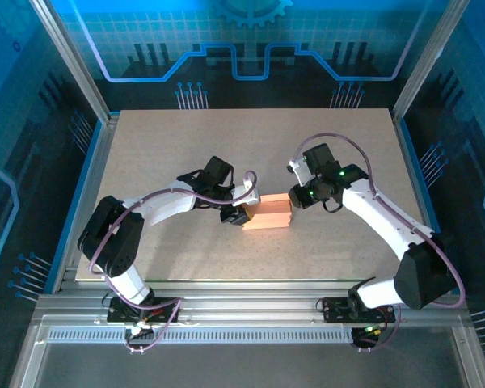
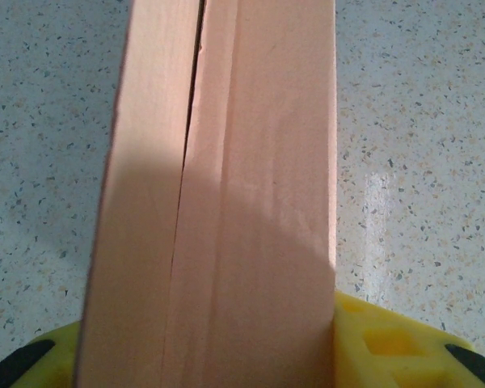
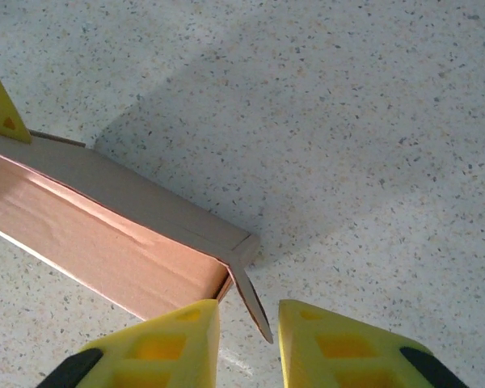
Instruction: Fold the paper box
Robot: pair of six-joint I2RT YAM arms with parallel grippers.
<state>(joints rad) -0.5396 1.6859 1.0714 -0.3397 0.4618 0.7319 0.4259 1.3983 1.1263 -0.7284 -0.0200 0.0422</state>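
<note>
While left jaws, reaching inward, clamp the paper box [image 1: 267,214], right jaws opposite stand slightly parted.

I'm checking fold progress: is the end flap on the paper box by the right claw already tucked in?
No, the end flap sticks out loose from the paper box, whose end stands open.

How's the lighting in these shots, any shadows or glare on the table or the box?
Top external view: table evenly lit, only faint shadows. Left wrist view: paper box close to the lens, its lower half shaded; a pale glare streak on the table to its right. Right wrist view: a broad diagonal shadow crosses the table; the box's inner face glows bright.
</note>
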